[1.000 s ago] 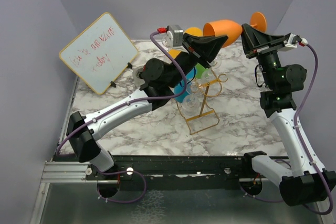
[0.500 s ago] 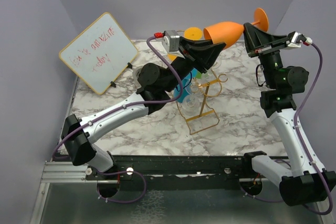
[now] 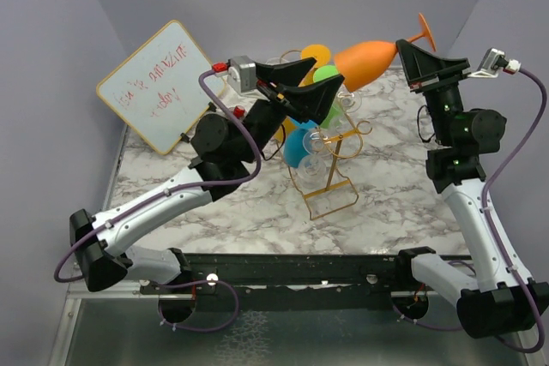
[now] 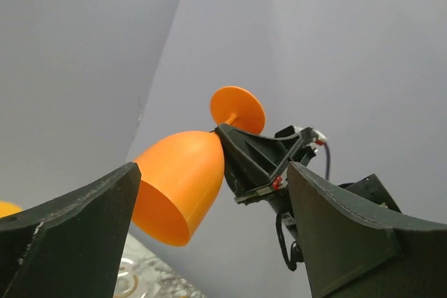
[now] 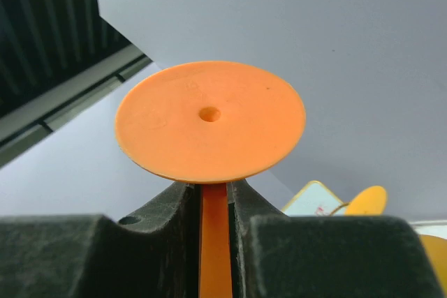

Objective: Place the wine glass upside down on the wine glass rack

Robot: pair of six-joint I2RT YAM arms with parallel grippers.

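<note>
A whiteboard [image 3: 163, 83] with red writing leans at the far left of the marble table [image 3: 214, 203]. Right of it, the left gripper [image 3: 324, 73] is raised above the table with its jaws spread wide and nothing between them. In the left wrist view the two dark fingers [image 4: 70, 221] frame the wine glass [image 4: 178, 186] from a distance, clear of it on both sides.

Below and just right of that gripper stands the wine glass rack [image 3: 330, 186], its gold wire base on the marble; a green glass [image 3: 330, 109] and a blue glass [image 3: 296, 150] are at its arms.

The orange wine glass lies nearly horizontal in the air above and to the right of the rack, apart from it, with its bowl mouth towards the left gripper and its foot pointing right and up. The right gripper [image 3: 407, 53] is clamped on its stem right next to the bowl.
</note>
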